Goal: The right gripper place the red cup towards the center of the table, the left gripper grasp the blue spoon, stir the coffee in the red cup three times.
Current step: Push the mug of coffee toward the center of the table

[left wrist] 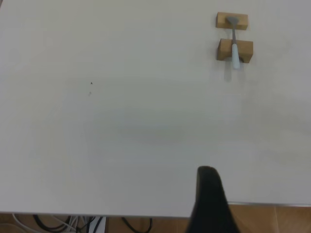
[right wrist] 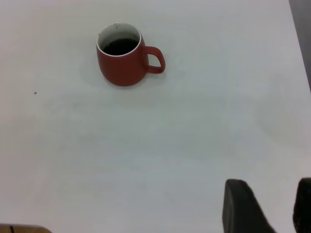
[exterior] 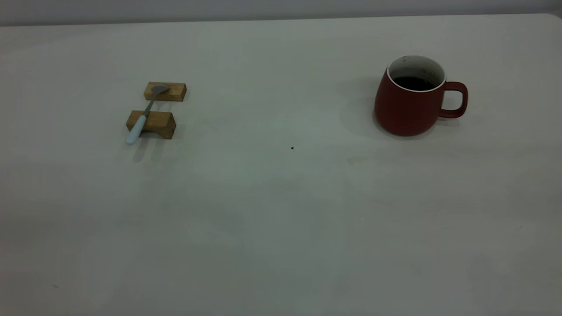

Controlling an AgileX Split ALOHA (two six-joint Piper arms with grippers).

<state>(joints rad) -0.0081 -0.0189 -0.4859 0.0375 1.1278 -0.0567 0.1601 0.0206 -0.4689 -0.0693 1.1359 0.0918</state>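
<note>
A: Exterior view — what lies on the worktop (exterior: 281,228)?

B: Two groups, well apart. Toward the left, the blue spoon (exterior: 145,113) bridges two wooden blocks (exterior: 151,124): its grey bowl rests on the far block, its pale handle crosses the near block and overhangs it, tip pointing toward the camera. Toward the right stands the red cup (exterior: 410,98), upright, handle turned to the right, with the coffee (exterior: 412,83) dark below the white rim.

A: And between them?

B: Bare surface, marked only by a tiny black speck (exterior: 292,148) near the middle. The far edge of the worktop runs along the top of the view; the near half carries nothing.

A: Where are the arms?

B: Neither appears in the exterior view. In the left wrist view the left gripper (left wrist: 210,204) shows as one dark finger at the near edge of the worktop, far from the spoon; whether it is spread or closed cannot be told. In the right wrist view the right gripper (right wrist: 272,208) shows two dark fingers (right wrist: 240,208) with a clear gap between them — parted, holding nothing — well short of the cup.

A: Edges near the cup?

B: The worktop's right-hand edge lies beyond the handle side, with open surface between.
</note>
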